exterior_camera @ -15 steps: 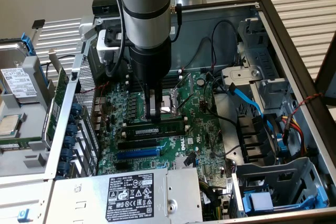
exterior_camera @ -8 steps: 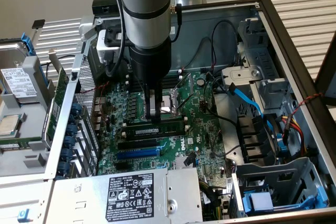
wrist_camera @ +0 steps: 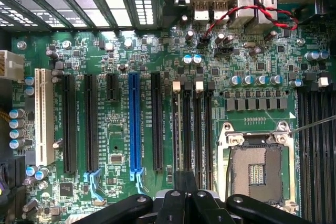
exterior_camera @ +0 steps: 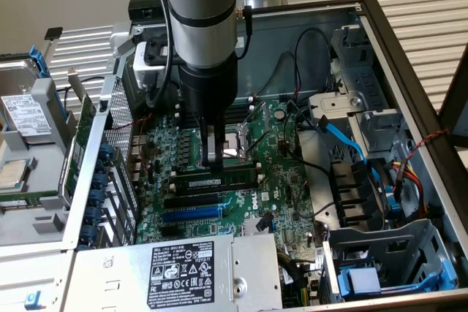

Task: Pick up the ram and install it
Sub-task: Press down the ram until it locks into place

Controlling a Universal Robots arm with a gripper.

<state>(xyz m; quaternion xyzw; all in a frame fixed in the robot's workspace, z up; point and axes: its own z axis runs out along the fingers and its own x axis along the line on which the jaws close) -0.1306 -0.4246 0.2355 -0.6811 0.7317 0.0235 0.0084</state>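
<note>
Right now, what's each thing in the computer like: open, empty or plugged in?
Computer case, open, side cover off.
Ram, standing in a black slot under the arm; fully clicked in, cannot tell.
Blue slot, empty.
Chip socket, bare, no cooler on it.
Robot arm, reaching down into the case over the ram.

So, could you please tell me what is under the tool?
The ram lies along the motherboard, beside the CPU socket. The tool covers its middle, so whether it is seated cannot be seen.
</note>
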